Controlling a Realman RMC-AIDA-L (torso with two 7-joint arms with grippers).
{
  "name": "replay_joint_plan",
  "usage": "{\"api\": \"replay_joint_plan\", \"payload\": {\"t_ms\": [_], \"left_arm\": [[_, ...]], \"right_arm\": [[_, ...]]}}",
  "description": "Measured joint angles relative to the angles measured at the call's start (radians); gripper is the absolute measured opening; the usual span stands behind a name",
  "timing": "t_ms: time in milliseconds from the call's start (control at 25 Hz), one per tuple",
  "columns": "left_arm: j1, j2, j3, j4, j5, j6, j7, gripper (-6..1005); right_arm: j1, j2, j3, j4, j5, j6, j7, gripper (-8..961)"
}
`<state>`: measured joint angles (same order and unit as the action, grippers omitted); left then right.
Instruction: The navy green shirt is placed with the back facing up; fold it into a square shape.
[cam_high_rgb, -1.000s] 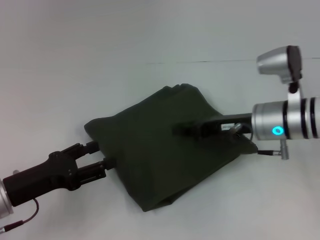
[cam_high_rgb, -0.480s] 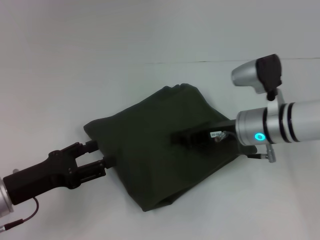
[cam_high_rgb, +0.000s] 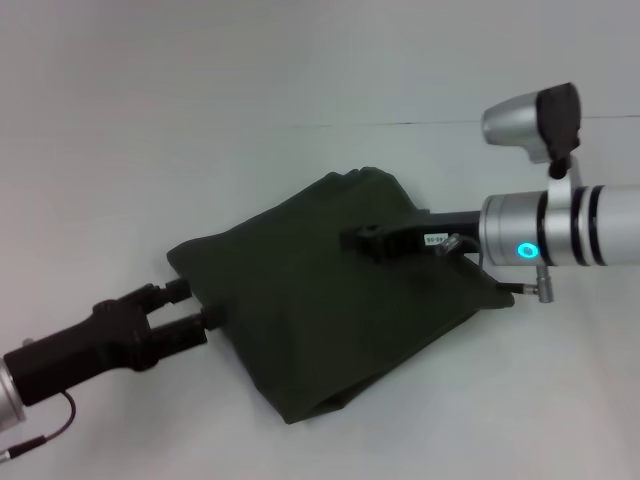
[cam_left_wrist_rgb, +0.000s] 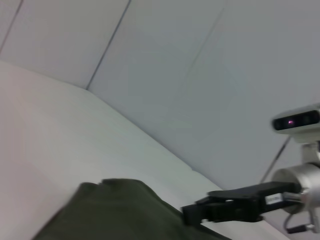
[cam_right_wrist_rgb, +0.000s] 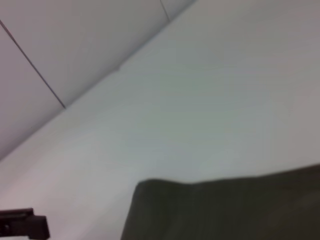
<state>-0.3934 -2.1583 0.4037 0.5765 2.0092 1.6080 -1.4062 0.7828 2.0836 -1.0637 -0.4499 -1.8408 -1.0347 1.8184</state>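
The shirt (cam_high_rgb: 330, 290) lies folded, the open left gripper (cam_high_rgb: 192, 305) at its edge, right gripper (cam_high_rgb: 365, 240) above it, state unclear; snagging cloth could undo folds.

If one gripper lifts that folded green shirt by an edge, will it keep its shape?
Probably not. The navy green shirt lies in soft, uneven layers with rumpled edges, so it would likely droop and unfold. It looks light, and on the smooth table a push may slide or bunch it.
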Motion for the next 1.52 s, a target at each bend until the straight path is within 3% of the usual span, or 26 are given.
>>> {"api": "replay_joint_plan", "payload": {"t_ms": [280, 600, 840, 1040, 1320, 1520], "left_arm": [[-0.041, -0.001, -0.023, -0.02, -0.011, -0.115, -0.116, 875], [-0.083, 0.004, -0.015, -0.025, -0.001, -0.32, -0.355, 874], [-0.103, 0.015, 0.006, -0.025, 0.036, -0.387, -0.486, 874], [-0.111, 0.015, 0.028, -0.026, 0.037, -0.401, -0.541, 874], [-0.127, 0.014, 0.09, -0.039, 0.038, -0.446, -0.593, 875], [-0.129, 0.015, 0.097, -0.045, 0.039, -0.474, -0.601, 875]], "right_arm": [[-0.076, -0.005, 0.106, -0.078, 0.024, -0.067, -0.001, 26], [-0.141, -0.066, 0.245, -0.08, 0.035, -0.233, 0.006, 36], [-0.178, -0.102, 0.309, -0.082, 0.035, -0.3, 0.014, 224], [-0.191, -0.104, 0.348, -0.082, 0.034, -0.305, 0.014, 466], [-0.192, -0.112, 0.351, -0.082, 0.034, -0.306, 0.017, 707], [-0.189, -0.112, 0.352, -0.083, 0.031, -0.303, 0.025, 756]]}}
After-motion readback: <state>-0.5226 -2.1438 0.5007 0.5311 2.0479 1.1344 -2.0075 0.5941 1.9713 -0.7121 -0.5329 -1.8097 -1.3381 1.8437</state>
